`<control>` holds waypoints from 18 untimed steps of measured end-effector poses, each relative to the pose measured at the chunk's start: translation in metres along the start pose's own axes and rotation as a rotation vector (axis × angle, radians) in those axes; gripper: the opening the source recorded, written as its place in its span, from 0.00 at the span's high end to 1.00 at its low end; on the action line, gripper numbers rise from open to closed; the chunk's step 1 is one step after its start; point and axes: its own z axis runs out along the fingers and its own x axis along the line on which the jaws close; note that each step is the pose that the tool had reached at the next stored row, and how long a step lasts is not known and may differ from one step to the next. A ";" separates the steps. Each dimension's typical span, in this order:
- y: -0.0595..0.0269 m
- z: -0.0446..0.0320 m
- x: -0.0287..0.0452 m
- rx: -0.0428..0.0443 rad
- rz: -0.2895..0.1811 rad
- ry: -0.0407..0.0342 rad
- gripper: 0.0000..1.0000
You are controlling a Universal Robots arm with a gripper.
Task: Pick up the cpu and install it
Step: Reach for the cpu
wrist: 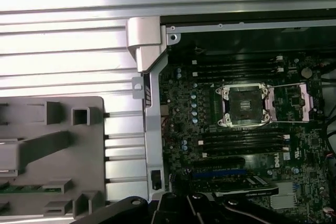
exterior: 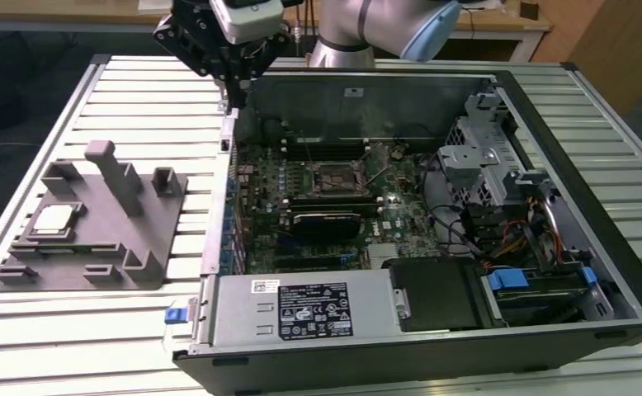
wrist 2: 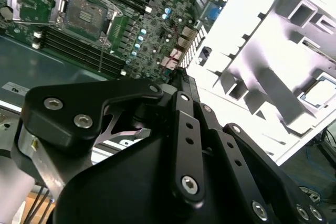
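The cpu [exterior: 54, 219] lies flat, silvery top up, in a pocket of the grey fixture block [exterior: 96, 227] on the exterior view's left; it shows again as the cpu [wrist 2: 319, 94]. The motherboard socket [exterior: 332, 177] inside the open computer case stands uncovered, its metal load plate [wrist: 290, 100] flipped aside from the socket [wrist: 244, 103]. My gripper [exterior: 236, 81] hangs shut and holding nothing above the case's far corner on the side nearest the fixture, well off both the cpu and the socket. Its black linkage narrows to the gripper's tip [wrist 2: 181, 74].
The case [exterior: 585, 272] lies on its side on a slatted white table [exterior: 68, 338]. Memory sticks [exterior: 327, 153] flank the socket. A power supply [exterior: 299, 309], drive cage [exterior: 481, 161] and cable bundles [exterior: 498, 239] crowd the near and right parts. The fixture has upright posts [exterior: 106, 173].
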 end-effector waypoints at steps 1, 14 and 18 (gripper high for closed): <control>-0.0001 -0.0001 0.0020 0.0000 0.000 0.0000 0.89; -0.0023 -0.0008 0.0299 -0.0001 0.000 -0.0004 0.89; -0.0032 -0.0010 0.0421 0.0000 0.000 -0.0009 0.89</control>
